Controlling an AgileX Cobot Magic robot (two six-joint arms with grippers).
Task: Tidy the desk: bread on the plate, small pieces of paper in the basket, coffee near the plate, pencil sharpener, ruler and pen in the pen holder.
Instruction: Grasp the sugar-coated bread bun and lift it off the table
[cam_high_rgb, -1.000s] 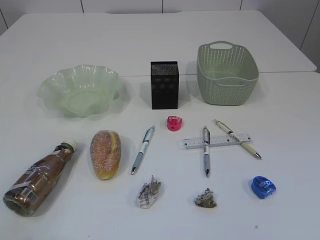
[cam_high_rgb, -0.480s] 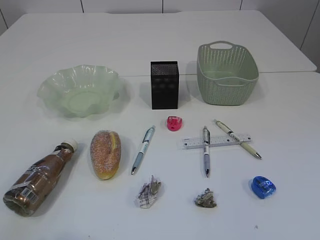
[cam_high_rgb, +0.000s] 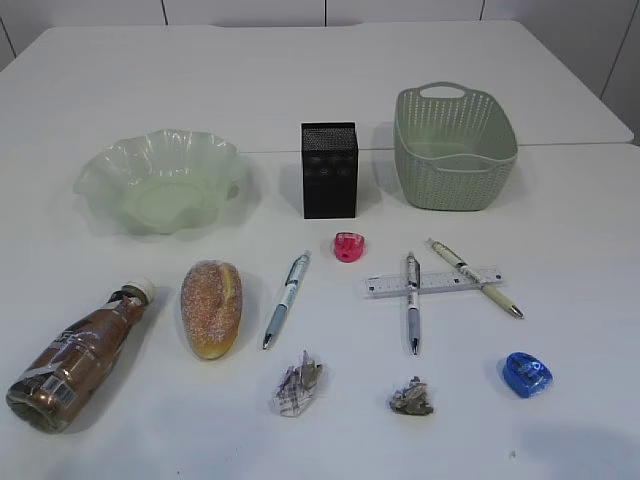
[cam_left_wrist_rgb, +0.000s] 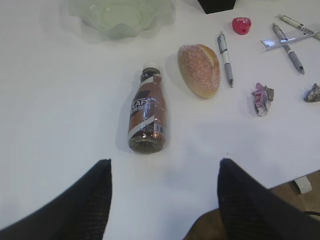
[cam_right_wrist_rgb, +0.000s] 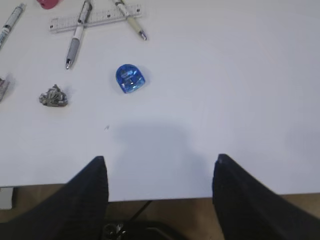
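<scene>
Grippers, left (cam_left_wrist_rgb: 164, 200) and right (cam_right_wrist_rgb: 160, 195), jaws apart, empty, above desk (cam_high_rgb: 560, 220) near edge; coffee (cam_left_wrist_rgb: 146, 117) lies beside bread (cam_left_wrist_rgb: 199, 69).

We hold our left gripper (cam_left_wrist_rgb: 162, 200) above the near left edge of the desk (cam_left_wrist_rgb: 60, 110), its two dark fingers spread wide with nothing between them. Our right gripper (cam_right_wrist_rgb: 160, 195) hangs over the near right edge, jaws likewise parted and empty. Neither arm shows in the exterior view.
</scene>
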